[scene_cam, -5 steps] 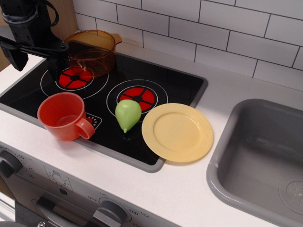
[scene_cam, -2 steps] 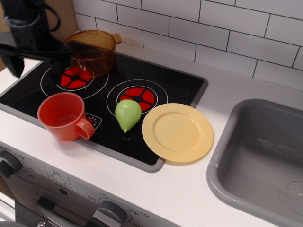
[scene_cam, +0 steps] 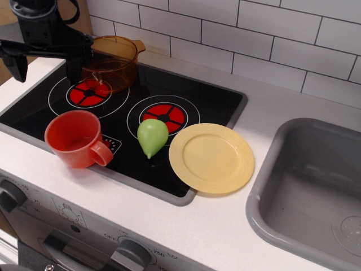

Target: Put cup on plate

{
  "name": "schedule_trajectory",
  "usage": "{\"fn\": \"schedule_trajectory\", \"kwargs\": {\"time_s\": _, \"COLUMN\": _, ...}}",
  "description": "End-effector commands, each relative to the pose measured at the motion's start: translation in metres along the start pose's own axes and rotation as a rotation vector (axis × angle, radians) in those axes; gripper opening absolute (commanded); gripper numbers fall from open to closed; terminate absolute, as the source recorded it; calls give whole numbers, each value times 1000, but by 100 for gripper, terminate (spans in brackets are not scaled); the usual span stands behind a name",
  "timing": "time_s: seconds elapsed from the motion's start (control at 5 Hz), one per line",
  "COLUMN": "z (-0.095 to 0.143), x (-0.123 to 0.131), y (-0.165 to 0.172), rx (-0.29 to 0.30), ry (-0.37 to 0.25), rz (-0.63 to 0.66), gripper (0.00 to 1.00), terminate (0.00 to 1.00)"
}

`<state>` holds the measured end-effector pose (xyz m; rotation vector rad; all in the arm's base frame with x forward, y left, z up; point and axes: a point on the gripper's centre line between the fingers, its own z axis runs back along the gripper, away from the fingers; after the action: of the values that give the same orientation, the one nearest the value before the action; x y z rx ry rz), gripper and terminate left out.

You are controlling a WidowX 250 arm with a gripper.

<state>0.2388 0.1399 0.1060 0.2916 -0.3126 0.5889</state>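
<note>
The red-orange cup (scene_cam: 76,139) stands upright on the front left of the black stovetop, its loop handle pointing right toward the front. The pale-yellow plate (scene_cam: 211,157) lies flat at the stovetop's right front corner, empty. My black gripper (scene_cam: 46,66) hangs open and empty at the top left, above the far left burner and well above and behind the cup. Its two fingers (scene_cam: 75,66) point down, spread wide apart.
A green pear-shaped toy (scene_cam: 152,136) lies between cup and plate. A transparent amber pot (scene_cam: 111,61) sits at the back left beside my gripper. A grey sink (scene_cam: 313,192) is at the right. Oven knobs (scene_cam: 134,254) line the front edge.
My gripper has risen and shifted slightly to the right, toward the left burner. The cup, pear and plate have not moved.
</note>
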Motion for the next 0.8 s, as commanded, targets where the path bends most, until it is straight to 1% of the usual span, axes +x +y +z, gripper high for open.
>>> {"fn": "schedule_trajectory", "kwargs": {"time_s": 0.0, "z": 43, "x": -28, "y": -5, "rx": -73, "ry": 30, "rz": 83, "gripper": 100, "terminate": 0}}
{"fn": "schedule_trajectory", "kwargs": {"time_s": 0.2, "z": 50, "x": -46, "y": -11, "rx": -107, "ry": 117, "rz": 103, "gripper": 100, "terminate": 0}}
{"fn": "schedule_trajectory", "kwargs": {"time_s": 0.4, "z": 49, "x": -64, "y": -18, "rx": -147, "ry": 147, "rz": 190, "gripper": 100, "terminate": 0}}
{"fn": "schedule_trajectory", "kwargs": {"time_s": 0.6, "z": 42, "x": -84, "y": -31, "rx": -145, "ry": 189, "rz": 314, "gripper": 100, "terminate": 0}}
